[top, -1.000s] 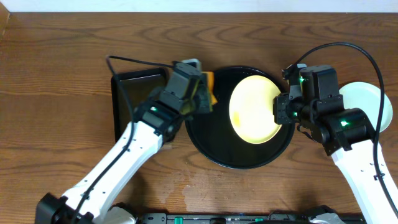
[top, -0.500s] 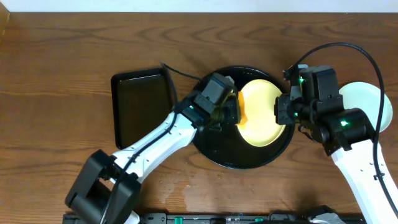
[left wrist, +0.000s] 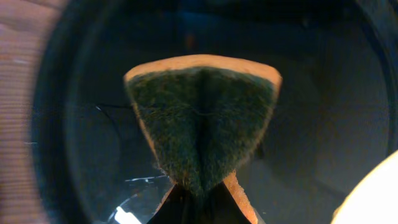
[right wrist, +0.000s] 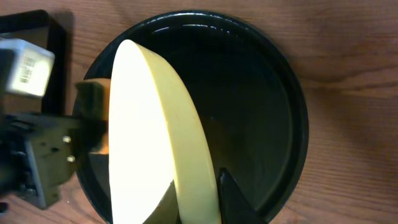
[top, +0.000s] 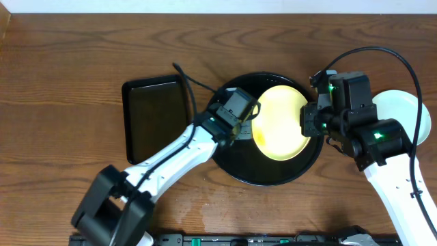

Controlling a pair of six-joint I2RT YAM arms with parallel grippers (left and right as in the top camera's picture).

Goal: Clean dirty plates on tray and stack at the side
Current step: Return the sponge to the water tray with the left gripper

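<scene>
Now the yellow plate (top: 276,130) is clamped at its right rim by the right gripper (top: 308,125); the sponge (left wrist: 202,124) is clamped by the left gripper (top: 251,117), above the tray (top: 232,160).

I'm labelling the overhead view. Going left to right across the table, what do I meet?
rectangular black tray → left gripper → yellow plate → right gripper → pale plate

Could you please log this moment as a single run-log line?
left tool: shut on sponge | right tool: shut on yellow plate | plate: tilted over round tray
</scene>
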